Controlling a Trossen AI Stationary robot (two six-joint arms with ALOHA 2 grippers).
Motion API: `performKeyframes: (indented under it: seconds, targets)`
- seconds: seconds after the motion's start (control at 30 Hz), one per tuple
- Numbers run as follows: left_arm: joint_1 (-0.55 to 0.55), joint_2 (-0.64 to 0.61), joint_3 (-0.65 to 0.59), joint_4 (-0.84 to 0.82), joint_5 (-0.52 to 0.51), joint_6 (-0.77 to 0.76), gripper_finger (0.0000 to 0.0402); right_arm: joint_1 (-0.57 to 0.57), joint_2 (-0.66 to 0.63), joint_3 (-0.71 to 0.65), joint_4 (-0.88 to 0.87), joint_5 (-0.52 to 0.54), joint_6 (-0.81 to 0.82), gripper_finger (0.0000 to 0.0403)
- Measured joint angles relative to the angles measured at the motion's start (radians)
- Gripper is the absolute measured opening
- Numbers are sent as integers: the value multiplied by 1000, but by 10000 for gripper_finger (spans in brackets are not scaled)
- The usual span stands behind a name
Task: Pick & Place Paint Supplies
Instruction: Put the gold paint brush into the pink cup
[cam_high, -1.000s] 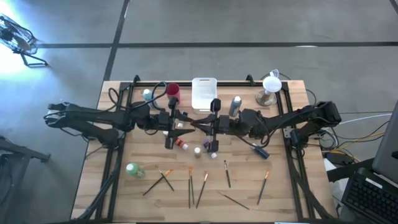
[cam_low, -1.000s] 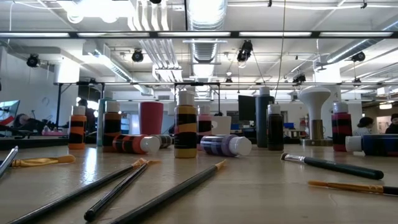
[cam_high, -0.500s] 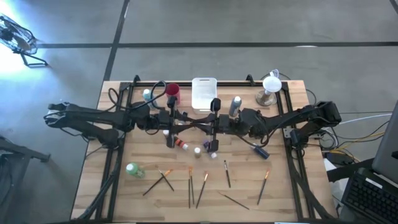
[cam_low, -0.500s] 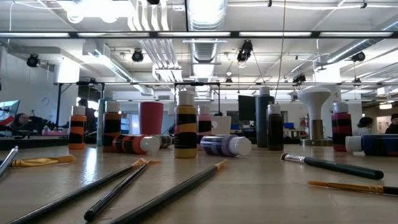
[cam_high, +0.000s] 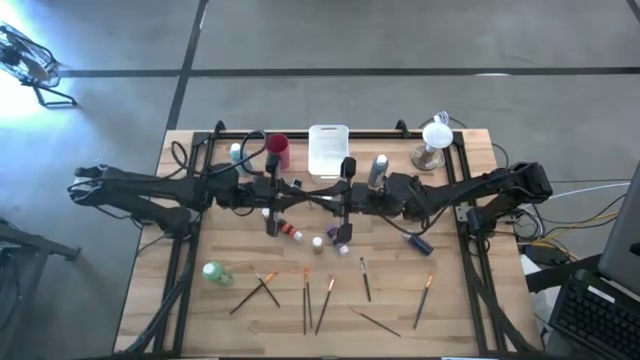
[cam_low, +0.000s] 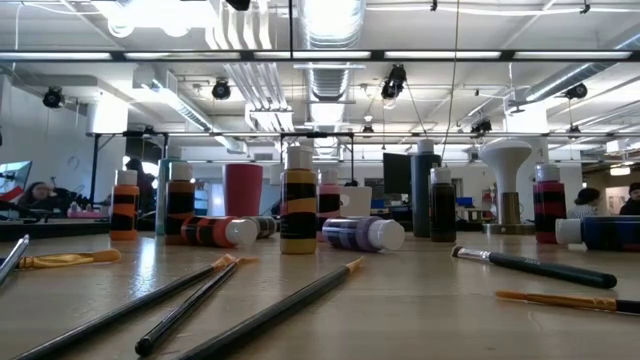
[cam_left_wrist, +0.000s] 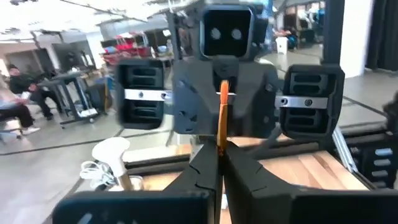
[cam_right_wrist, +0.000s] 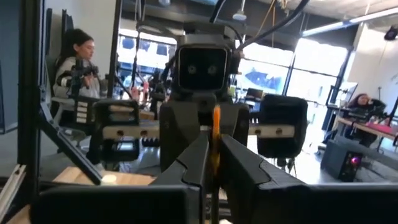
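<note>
Both jaws pinch one orange paintbrush between them above mid-table: the left gripper has just closed on it, facing the right gripper. Bottles and brushes litter the wooden table; people sit at desks beyond.

We stood in a large open lab or workshop hall: bare ducts and strip lights ran under the ceiling, a grey concrete floor surrounded the wooden tabletop, and people sat at desks among monitors and equipment behind it.
</note>
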Motion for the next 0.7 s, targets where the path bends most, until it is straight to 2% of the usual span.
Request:
performKeyframes:
  seconds: [0.17, 0.37, 0.47, 0.7]
  targets:
    - [1, -40, 0, -44, -85, 7, 10, 4, -43, 0, -144, 71, 5, 77]
    - [1, -90, -8, -146, -357, 55, 10, 2, -105, -3, -437, 118, 57, 122]
    - [6, -92, -18, -159, -455, 95, 10, 2, -112, -47, -489, 134, 91, 135]
    - [112, -93, -72, -75, -473, 143, 10, 2, -174, -221, -412, 277, 156, 128]
